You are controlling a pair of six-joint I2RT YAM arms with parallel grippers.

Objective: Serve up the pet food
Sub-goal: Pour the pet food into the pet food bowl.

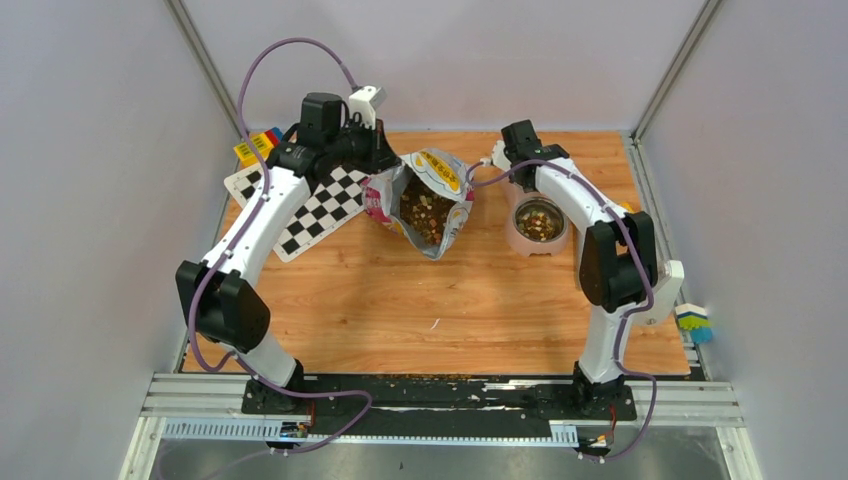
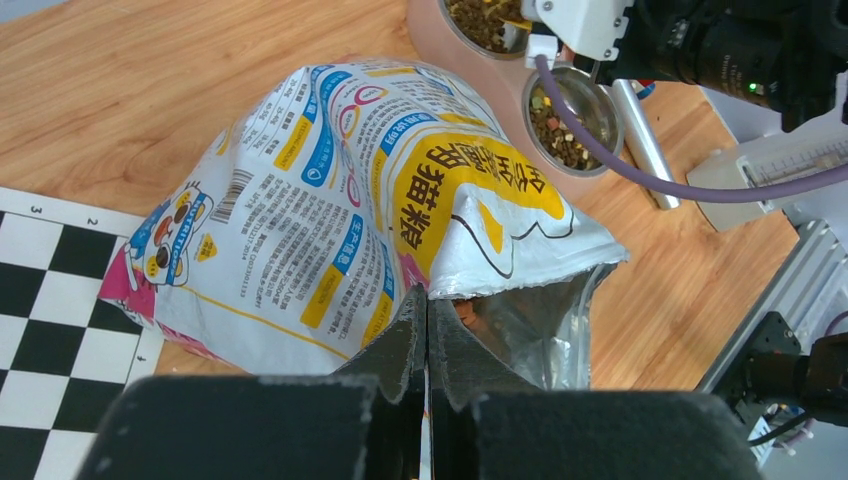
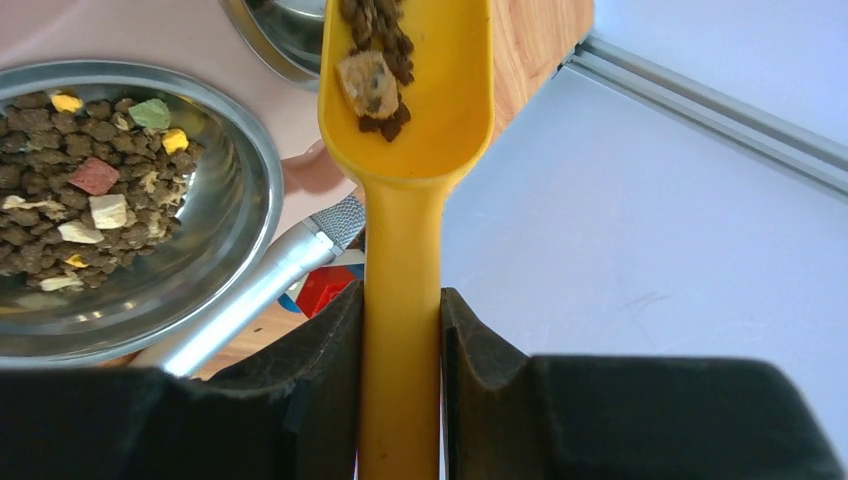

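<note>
wooden counter [image 1: 400, 310], grey walls. pet food [image 3: 70, 215] heaped in steel bowl [image 3: 225, 235] — mostly served, few pellets left on scoop [image 3: 405, 120]. right end effector [image 3: 400, 312] clamped on scoop handle, left end effector [image 2: 427, 315] pinching bag [image 2: 300, 215] rim.

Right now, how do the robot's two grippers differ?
The left gripper is pinched shut on the thin edge of the bag at its mouth. The right gripper clamps the scoop by its handle, which keeps its jaws apart. The left gripper holds the bag where it lies on the table, while the right gripper holds the scoop, with a little pet food in it, near a filled bowl. Both grip something.
</note>
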